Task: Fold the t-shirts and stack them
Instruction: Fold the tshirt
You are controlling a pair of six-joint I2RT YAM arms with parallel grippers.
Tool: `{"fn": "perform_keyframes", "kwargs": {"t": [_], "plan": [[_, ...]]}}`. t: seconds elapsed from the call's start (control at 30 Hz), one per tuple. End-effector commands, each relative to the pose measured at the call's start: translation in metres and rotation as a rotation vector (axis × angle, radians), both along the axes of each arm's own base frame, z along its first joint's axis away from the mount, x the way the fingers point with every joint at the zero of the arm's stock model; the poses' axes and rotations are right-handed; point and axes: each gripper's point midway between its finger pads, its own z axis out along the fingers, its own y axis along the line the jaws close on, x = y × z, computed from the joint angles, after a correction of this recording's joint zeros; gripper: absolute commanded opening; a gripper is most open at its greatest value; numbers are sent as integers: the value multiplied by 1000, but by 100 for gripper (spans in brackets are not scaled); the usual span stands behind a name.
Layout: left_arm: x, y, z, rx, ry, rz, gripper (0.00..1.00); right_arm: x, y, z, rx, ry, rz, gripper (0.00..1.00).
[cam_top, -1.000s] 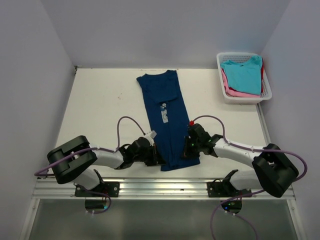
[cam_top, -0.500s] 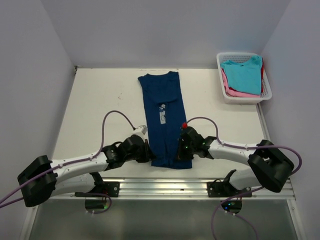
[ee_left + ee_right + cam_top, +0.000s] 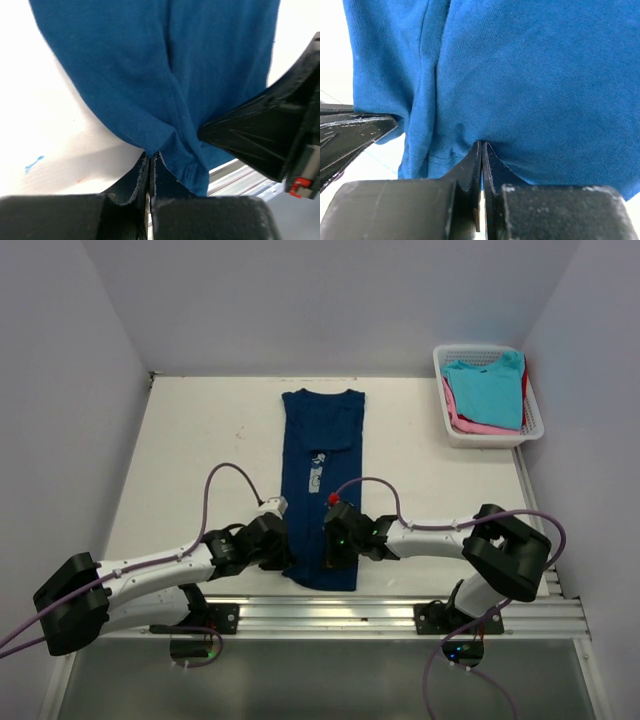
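Note:
The navy t-shirt lies folded into a long narrow strip down the middle of the table, collar at the far end, a sliver of pale print showing at mid-length. My left gripper is shut on its near left hem corner; the cloth bunches at the shut jaws. My right gripper is shut on the near right hem; the cloth fills that view above the shut jaws. The two grippers are close together and hold the hem close to the table.
A white lattice basket stands at the far right with a turquoise t-shirt on top, pink and red ones beneath. The metal rail runs along the table's near edge.
Both grippers have moved left and closer together with the hem in them. The shirt's near end has swung left and the strip has straightened.

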Motion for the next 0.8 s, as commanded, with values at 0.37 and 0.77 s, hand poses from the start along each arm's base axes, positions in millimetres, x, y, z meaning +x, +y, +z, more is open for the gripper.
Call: {"fn": "perform_keyframes", "kwargs": {"t": [0.37, 0.77], "plan": [[-26, 27, 10, 16, 91, 39, 6, 25, -24, 55, -111, -175, -33, 42], [-44, 25, 3, -30, 173, 25, 46, -10, 48, 79, 197, -57, 60, 39]]}}
